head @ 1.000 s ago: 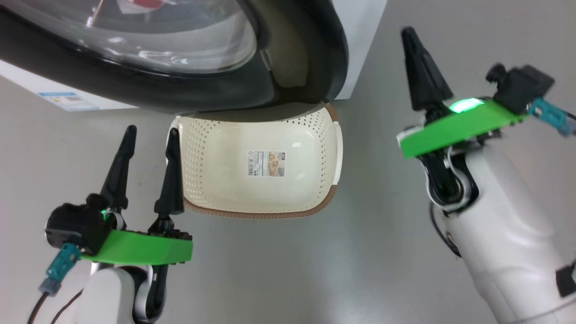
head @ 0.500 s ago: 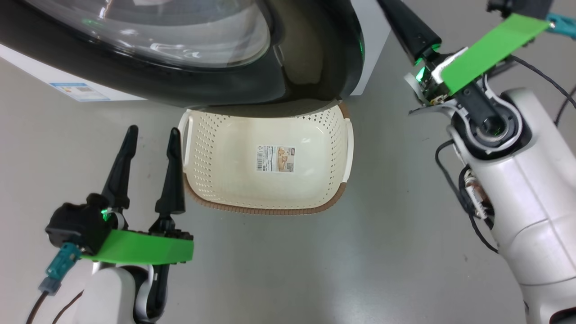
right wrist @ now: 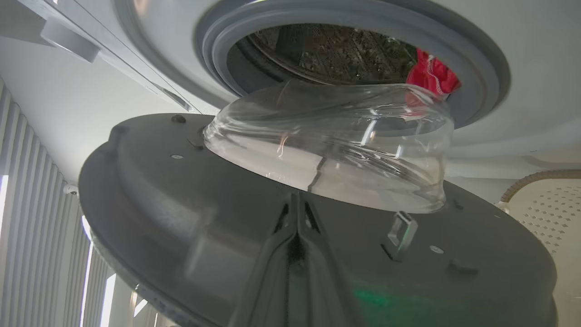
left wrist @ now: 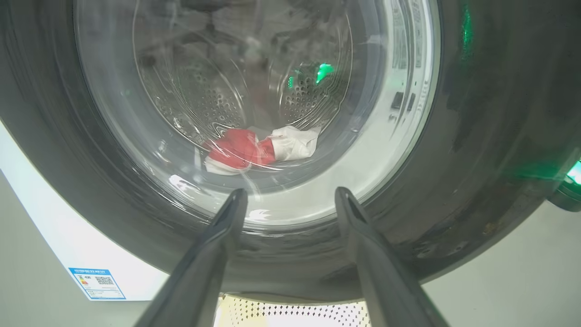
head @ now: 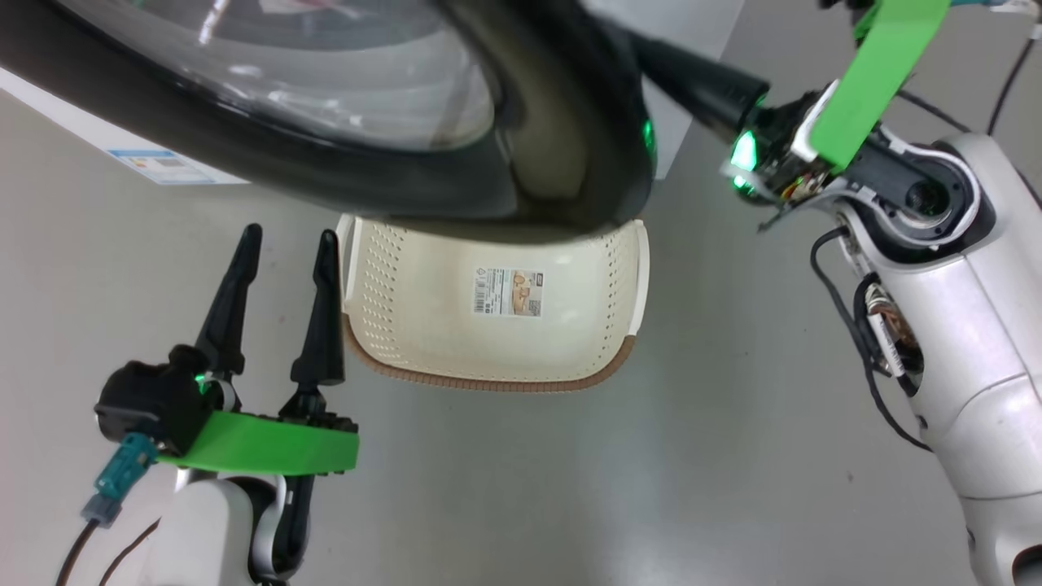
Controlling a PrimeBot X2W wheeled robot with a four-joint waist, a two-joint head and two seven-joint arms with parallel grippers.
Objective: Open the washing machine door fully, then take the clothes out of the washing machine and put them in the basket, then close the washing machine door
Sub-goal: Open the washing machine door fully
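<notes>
- The washing machine door (head: pixel 342 106) stands ajar. In my right wrist view its dark inner face (right wrist: pixel 181 195) and bulging glass bowl sit clear of the grey rubber ring.
- In the head view its glossy black rim is blurred. It hangs further over the basket (head: pixel 488 382) than 0.5 s ago and now hides the basket's far wall.
- The clothes (left wrist: pixel 240 152), red and white, lie low in the steel drum, seen through the glass. From the right wrist, a red bit (right wrist: pixel 431 75) shows at the drum's mouth.
- The washing machine (right wrist: pixel 522 54) is white, with a small blue label low on its front in the head view.
- The basket sits on the grey floor under the door with only a sticker inside.
- My right claw (right wrist: pixel 297 200) has its 2 fingers pressed together with nothing between them. The tips are at the door's inner face, just below the glass bowl.
- 1 s ago this claw pointed up, well right of the door. Now its dark finger (head: pixel 684 73) reaches in behind the door's right edge.
- My left claw (head: pixel 291 236) is spread wide and holds nothing. It sits just left of the basket's handle, as before. The whole head view has shifted a little.
- From its wrist, the left claw (left wrist: pixel 290 193) points at the door's lower rim.
</notes>
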